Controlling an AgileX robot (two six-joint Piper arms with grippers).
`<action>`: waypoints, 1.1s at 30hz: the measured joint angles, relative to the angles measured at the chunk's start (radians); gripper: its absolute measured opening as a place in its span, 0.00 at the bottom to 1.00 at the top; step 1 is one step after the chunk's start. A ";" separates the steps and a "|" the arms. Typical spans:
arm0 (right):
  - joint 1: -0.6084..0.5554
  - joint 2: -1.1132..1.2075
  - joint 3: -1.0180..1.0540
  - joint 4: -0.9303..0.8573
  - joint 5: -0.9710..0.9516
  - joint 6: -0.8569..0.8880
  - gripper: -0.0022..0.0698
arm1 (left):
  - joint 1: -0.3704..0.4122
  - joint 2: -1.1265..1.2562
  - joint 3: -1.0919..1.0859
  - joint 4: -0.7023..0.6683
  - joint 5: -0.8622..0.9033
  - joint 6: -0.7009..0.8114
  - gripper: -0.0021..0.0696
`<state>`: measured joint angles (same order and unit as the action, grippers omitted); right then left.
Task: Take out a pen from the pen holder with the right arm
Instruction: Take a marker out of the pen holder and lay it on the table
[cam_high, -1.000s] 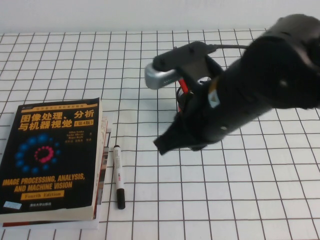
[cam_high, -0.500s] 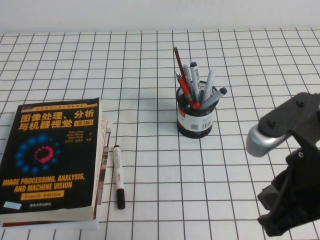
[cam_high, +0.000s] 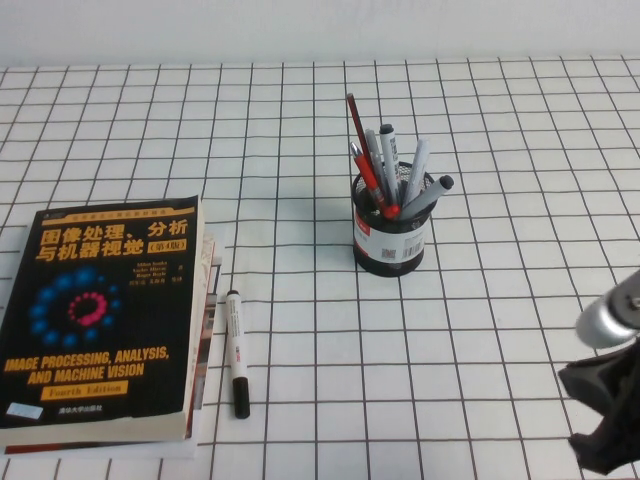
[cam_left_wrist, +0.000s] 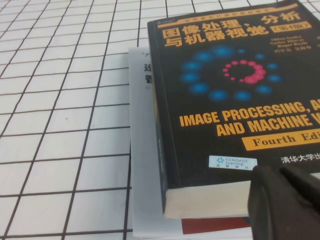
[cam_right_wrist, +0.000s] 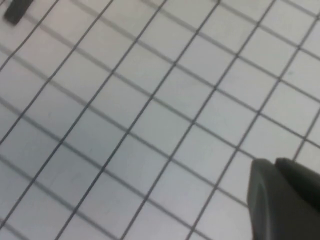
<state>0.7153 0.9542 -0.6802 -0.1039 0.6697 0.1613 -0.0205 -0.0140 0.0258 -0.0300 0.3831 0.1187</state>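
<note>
One pen (cam_high: 236, 352) lies on the worktop (cam_high: 500, 330) beside the book (cam_high: 95, 310), out of the holder (cam_high: 390, 242), so the task looks done. The right claw (cam_right_wrist: 274, 167), clenched and empty, sits near-right, well apart. The left claw (cam_left_wrist: 279, 172), seemingly clenched, hovers over the book.

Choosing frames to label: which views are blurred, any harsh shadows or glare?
High view: sharp, evenly lit, shadows faint by the pen holder; right gripper at the lower right edge. Right wrist view: table grid blurred, shut right gripper soft. Left wrist view: book text crisp, shut left gripper over its edge defocused.
</note>
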 joint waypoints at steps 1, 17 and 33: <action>-0.043 -0.032 0.042 0.004 -0.052 -0.001 0.01 | 0.000 0.000 0.000 0.000 0.000 0.000 0.02; -0.611 -0.746 0.635 0.038 -0.573 -0.005 0.01 | 0.000 0.000 0.000 0.000 0.000 0.000 0.02; -0.624 -0.961 0.684 0.050 -0.438 -0.005 0.01 | 0.000 0.000 0.000 0.000 0.000 0.000 0.02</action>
<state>0.0910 -0.0072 0.0033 -0.0536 0.2320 0.1568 -0.0205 -0.0140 0.0258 -0.0300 0.3831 0.1187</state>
